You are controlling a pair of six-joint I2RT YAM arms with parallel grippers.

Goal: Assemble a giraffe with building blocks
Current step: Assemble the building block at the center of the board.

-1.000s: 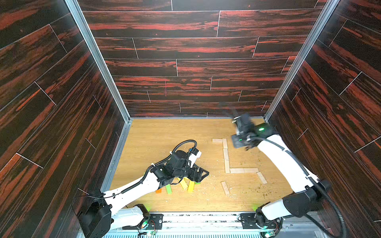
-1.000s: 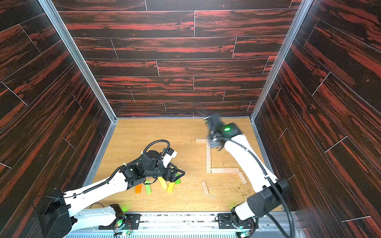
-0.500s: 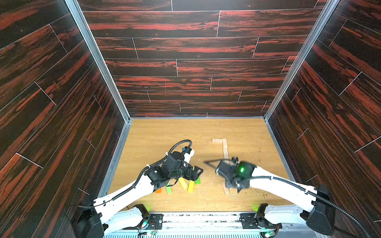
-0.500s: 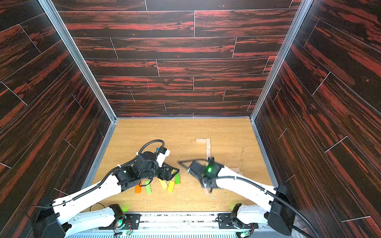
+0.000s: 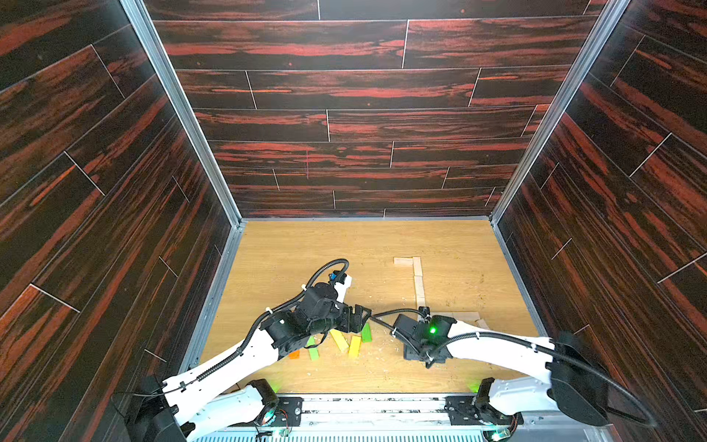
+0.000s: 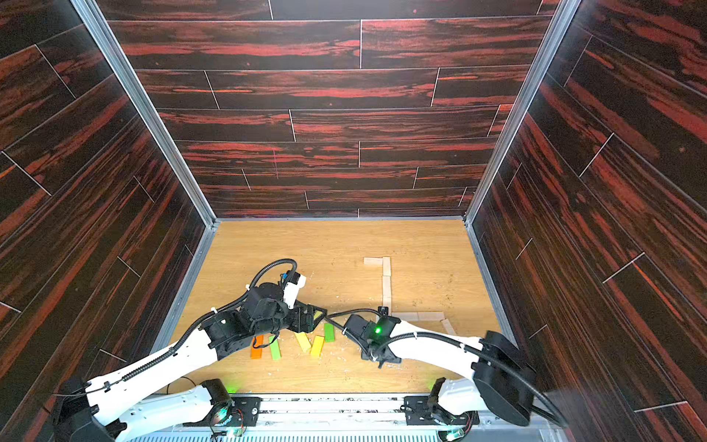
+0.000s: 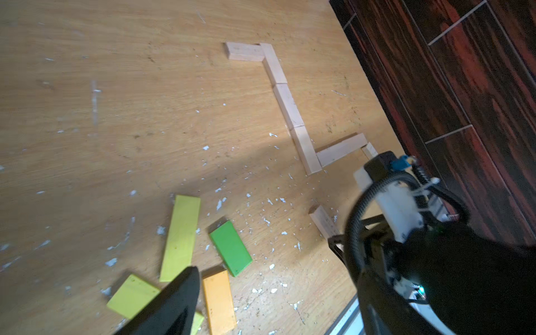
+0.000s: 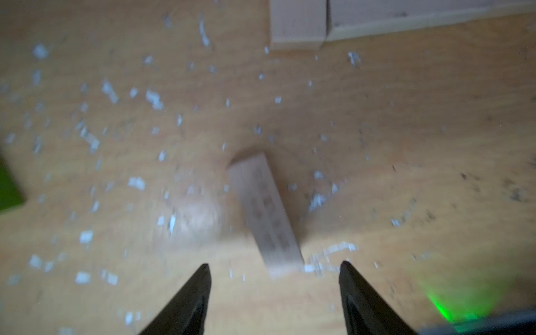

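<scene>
The building blocks [image 7: 284,104] lie flat on the wooden table [image 7: 116,116]. The pale ones form the head, neck and back of the giraffe. A yellow plank [image 7: 181,237], a green plank [image 7: 230,248] and an orange plank [image 7: 219,301] wait near the left gripper [image 5: 357,319], whose jaws stand wide and empty. The right gripper [image 8: 274,264] hovers low, jaws apart and holding nothing, just before a loose pale plank [image 8: 264,211] (probably a leg; this view is blurred). For a good grasp, turn the wrist slightly to square with the plank, move forward over its middle, then close.
</scene>
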